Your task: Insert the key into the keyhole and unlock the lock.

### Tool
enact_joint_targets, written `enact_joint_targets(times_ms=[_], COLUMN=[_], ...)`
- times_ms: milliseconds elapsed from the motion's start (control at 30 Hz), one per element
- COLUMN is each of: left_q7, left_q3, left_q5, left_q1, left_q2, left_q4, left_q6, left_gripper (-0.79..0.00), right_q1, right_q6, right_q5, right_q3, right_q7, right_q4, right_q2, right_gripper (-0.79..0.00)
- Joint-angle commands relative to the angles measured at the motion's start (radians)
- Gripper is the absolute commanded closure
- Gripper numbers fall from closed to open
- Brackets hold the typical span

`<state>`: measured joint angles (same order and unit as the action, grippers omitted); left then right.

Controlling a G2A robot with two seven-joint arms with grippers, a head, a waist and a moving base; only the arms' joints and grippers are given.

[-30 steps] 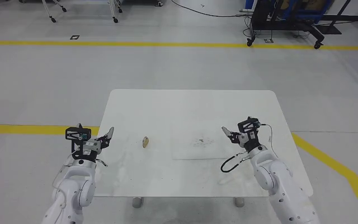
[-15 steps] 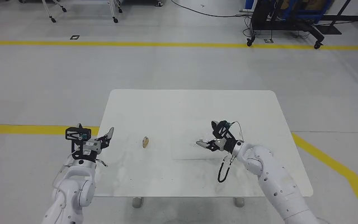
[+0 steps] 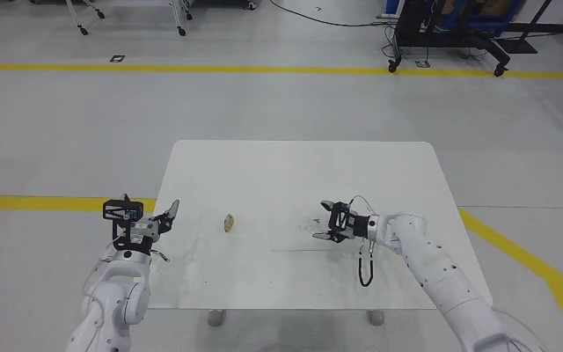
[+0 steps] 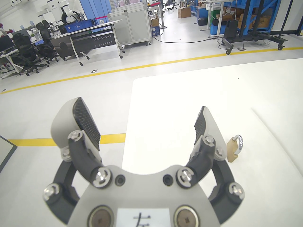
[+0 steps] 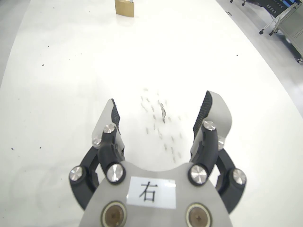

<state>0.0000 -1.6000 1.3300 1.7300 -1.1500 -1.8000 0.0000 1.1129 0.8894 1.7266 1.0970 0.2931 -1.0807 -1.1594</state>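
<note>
At the middle of the white table [image 3: 290, 176]: thin metal key [image 5: 162, 112] lies untouched under right gripper [image 5: 160, 97], ribbed pads [image 5: 203, 111] wide apart. Brass padlock [image 5: 124, 6] nearer left edge; left gripper [image 4: 140, 104] spread, empty.

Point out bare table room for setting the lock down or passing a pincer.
Bare: the far half of the table, beyond padlock and key; also the stretch between padlock and key. Crowded only at the key, where the open right pincer hangs; the open left pincer sits at the left edge.
</note>
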Motion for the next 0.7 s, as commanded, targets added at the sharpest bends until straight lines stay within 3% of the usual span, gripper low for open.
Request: enact_joint_targets(times_ms=[0,133,233,333,533,600,633,667], left_q7=[0.0,0.0,0.0,0.0,0.0,0.0,0.0,0.0], left_q3=[0.0,0.0,0.0,0.0,0.0,0.0,0.0,0.0], left_q5=[0.0,0.0,0.0,0.0,0.0,0.0,0.0,0.0], left_q1=[0.0,0.0,0.0,0.0,0.0,0.0,0.0,0.0], left_q2=[0.0,0.0,0.0,0.0,0.0,0.0,0.0,0.0], left_q4=[0.0,0.0,0.0,0.0,0.0,0.0,0.0,0.0], left_q6=[0.0,0.0,0.0,0.0,0.0,0.0,0.0,0.0], left_gripper=[-0.785,-0.785,-0.785,-0.785,-0.785,-0.785,-0.785,-0.785], right_q1=[-0.021,-0.059,-0.085,-0.111,-0.15,-0.161,-0.164,-0.168], right_q6=[0.004,0.017,0.022,0.022,0.03,0.032,0.033,0.034], right_q5=[0.007,0.003,0.0,-0.008,-0.009,-0.006,-0.004,-0.003], right_q3=[-0.012,-0.037,-0.059,-0.079,-0.118,-0.129,-0.134,-0.138], right_q7=[-0.012,-0.02,-0.021,-0.019,-0.01,-0.004,0.001,0.007], right_q4=[0.027,0.07,0.1,0.137,0.191,0.204,0.209,0.214], right_q2=[-0.002,-0.008,-0.014,-0.021,-0.032,-0.034,-0.035,-0.036], right_gripper=[-0.643,-0.643,-0.588,-0.403,-0.256,-0.16,-0.028,0.0])
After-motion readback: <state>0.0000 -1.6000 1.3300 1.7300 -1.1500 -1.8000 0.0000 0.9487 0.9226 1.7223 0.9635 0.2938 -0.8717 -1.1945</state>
